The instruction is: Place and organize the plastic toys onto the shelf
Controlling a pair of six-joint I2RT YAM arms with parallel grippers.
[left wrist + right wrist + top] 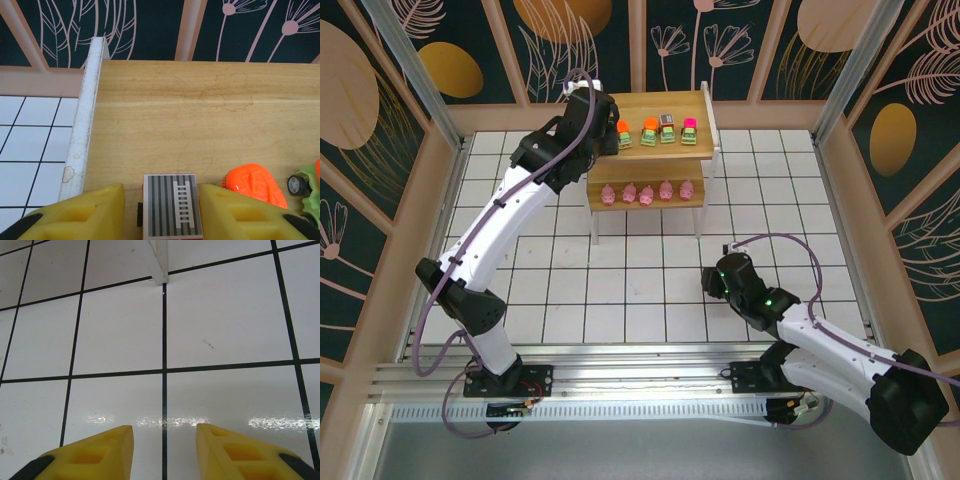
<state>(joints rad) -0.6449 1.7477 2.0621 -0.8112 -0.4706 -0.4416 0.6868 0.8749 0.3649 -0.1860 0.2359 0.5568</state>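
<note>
Far left: left gripper (161,189) at the left end of the shelf's (705,150) top board, arm stretched out from the near-left corner of the table. Fingers (85,212) parted, clamped on nothing. Between them, standing on the wood, a small car with a grey striped roof (172,206). A clear gap of pale wood down its left side. Right finger just beside its right side, too close to tell whether touching. Left of the fingers, the shelf's white edge rail (84,115), white tiles beyond it.

Just right of the striped car, an orange-topped car (252,184), apart from the fingers. At the right border of the wrist view, part of a green car (307,195) with a black wheel.

From above, more of the top board's row to the right: a grey-topped car (667,127), then a pink-topped car (689,129) near the right end. On the lower board, five pink pigs (646,195) side by side in one line.

Near right: right gripper (164,440) low over the tiled table (225,320), well apart from the shelf and every toy. Fingers spread, bare tile and one black grid line between them. Foot of a white shelf leg (159,262) at the far edge of that wrist view.
</note>
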